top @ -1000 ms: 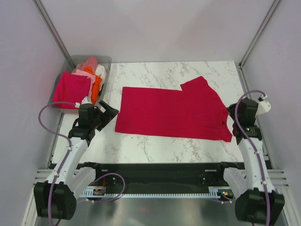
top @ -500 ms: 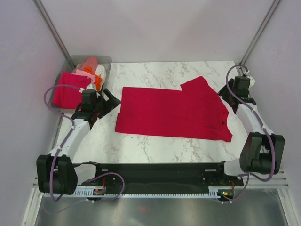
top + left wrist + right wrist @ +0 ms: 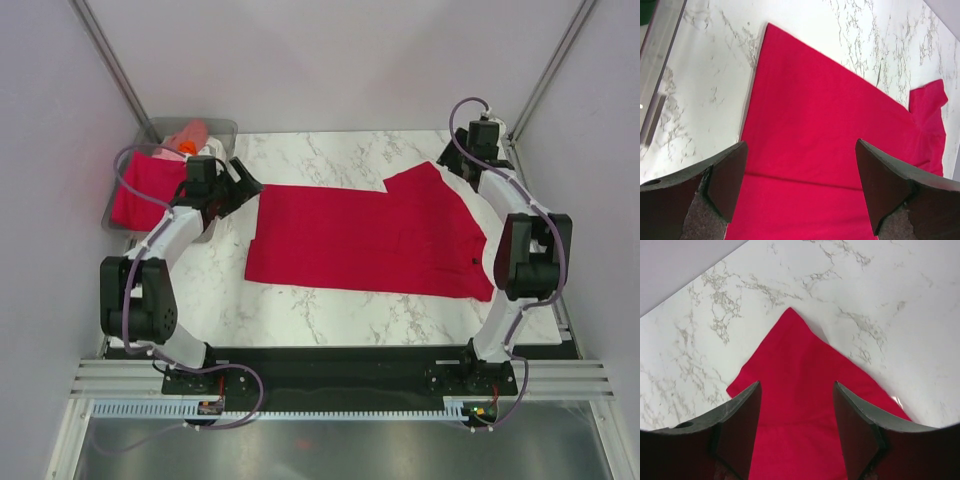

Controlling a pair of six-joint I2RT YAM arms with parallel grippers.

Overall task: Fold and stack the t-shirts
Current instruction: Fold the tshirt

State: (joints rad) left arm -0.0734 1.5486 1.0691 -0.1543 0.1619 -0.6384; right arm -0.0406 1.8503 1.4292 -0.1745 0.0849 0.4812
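**Crimson t-shirt** (image 3: 370, 240) lies flat across the marble table (image 3: 330, 150), folded to a long band, with one sleeve (image 3: 790, 340) projecting at the far right. The left tool (image 3: 800, 144), fingers spread and empty, hangs over the shirt's far left corner. The right tool (image 3: 796, 385), likewise spread, hangs over the sleeve tip. The left arm hides part of the bin (image 3: 222, 128). A magenta-pink shirt (image 3: 150, 190) and scraps of orange cloth (image 3: 187, 148) and pale pink cloth (image 3: 193, 133) show there. A small dark mark (image 3: 473, 262) near the crimson shirt's right edge is too small to read.
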